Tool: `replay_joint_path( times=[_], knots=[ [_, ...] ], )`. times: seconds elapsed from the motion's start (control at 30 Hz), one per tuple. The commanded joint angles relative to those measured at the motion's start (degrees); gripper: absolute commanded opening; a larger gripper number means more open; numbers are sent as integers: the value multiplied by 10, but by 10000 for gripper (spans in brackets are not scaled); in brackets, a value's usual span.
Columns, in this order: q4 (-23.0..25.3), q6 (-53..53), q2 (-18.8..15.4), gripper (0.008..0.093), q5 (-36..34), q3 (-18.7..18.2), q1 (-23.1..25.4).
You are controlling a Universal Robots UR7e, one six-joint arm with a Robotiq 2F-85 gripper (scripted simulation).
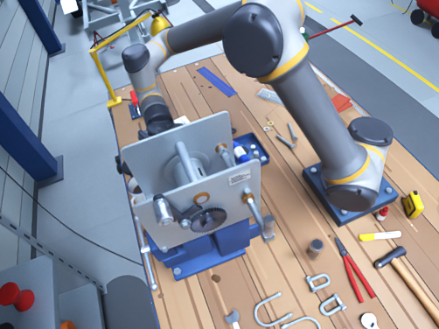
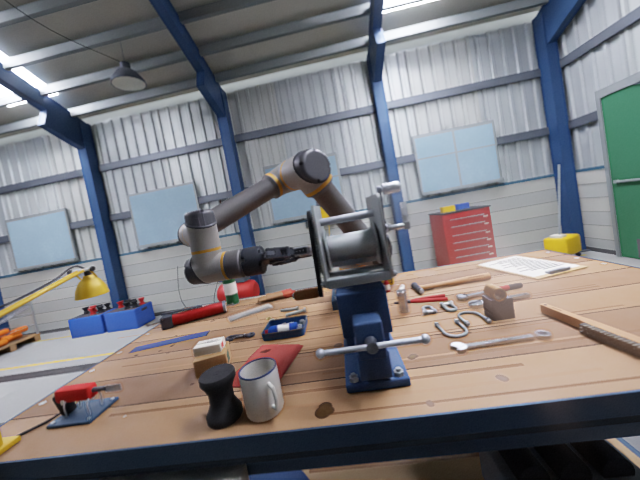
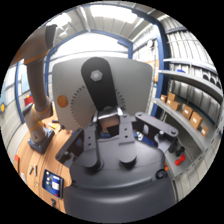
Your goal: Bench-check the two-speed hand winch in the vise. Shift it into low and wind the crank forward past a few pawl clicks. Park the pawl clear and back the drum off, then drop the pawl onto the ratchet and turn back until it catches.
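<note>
The hand winch (image 1: 192, 179) (image 2: 354, 248) stands clamped in a blue vise (image 1: 205, 249) (image 2: 369, 336) near the bench's edge, its grey side plates upright around the drum. On one plate sit the small ratchet gear (image 1: 209, 220) and the pawl (image 1: 186, 215). On the opposite plate a black crank arm (image 3: 99, 85) hangs down over a large toothed wheel. The crank's handle (image 3: 108, 126) at the arm's lower end is just below my open gripper (image 3: 108, 117) (image 2: 297, 252), which reaches in level from that side. In the side camera the winch hides the fingers.
Behind the winch my arm's base (image 1: 350, 192) is bolted to the bench. A blue parts tray (image 1: 251, 151) lies beside the vise. A mug (image 2: 261, 390), a black spool (image 2: 221, 395) and a small box (image 2: 211, 355) stand below my wrist. Shackles, pliers (image 1: 354, 271) and a hammer (image 1: 409, 273) lie further off.
</note>
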State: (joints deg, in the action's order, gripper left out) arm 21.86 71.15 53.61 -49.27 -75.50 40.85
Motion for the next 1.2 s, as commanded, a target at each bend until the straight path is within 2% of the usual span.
replay_joint_path(
  times=[0.0, 0.77, 1.17],
  knots=[
    [-1, -4, 0, 80, 2, 1, 0],
    [-19, -130, -11, 80, 11, 31, 10],
    [-21, -139, -12, 80, 12, 33, 10]
  ],
)
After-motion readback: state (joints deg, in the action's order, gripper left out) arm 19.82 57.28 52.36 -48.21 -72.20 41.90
